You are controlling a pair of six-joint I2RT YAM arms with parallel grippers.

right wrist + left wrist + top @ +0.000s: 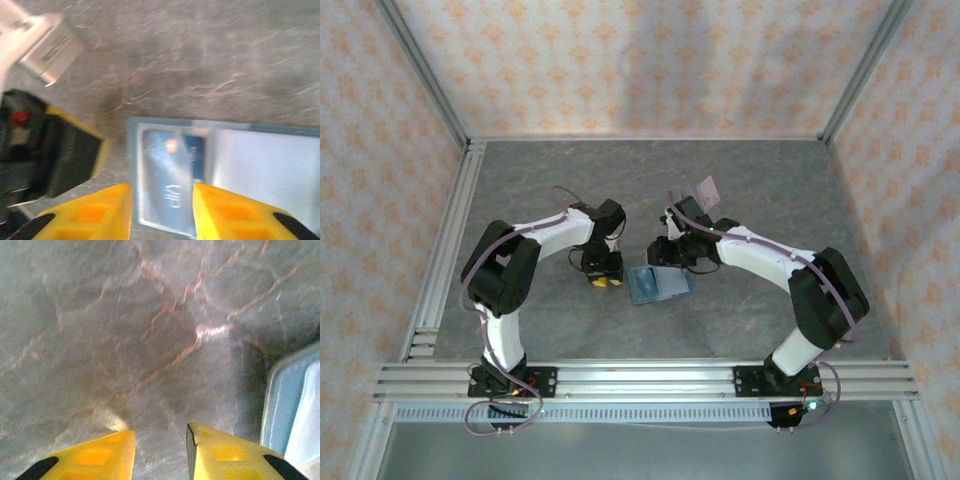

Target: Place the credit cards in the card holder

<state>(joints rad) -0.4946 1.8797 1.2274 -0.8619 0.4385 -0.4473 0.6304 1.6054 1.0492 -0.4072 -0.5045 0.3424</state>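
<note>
Card holder [660, 286] is teal-blue, table [770, 190] grey with pinkish veins.

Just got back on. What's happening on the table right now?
The teal-blue folding card holder lies open on the grey table between the arms. The right hand hovers over it, open, above a bluish card in one pocket. The left hand sits beside it, empty. A pinkish card sits farther back.

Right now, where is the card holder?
The card holder lies open on the table, mid-frame in the top view, between the left gripper and the right gripper, whose wrist view looks down on it.
</note>
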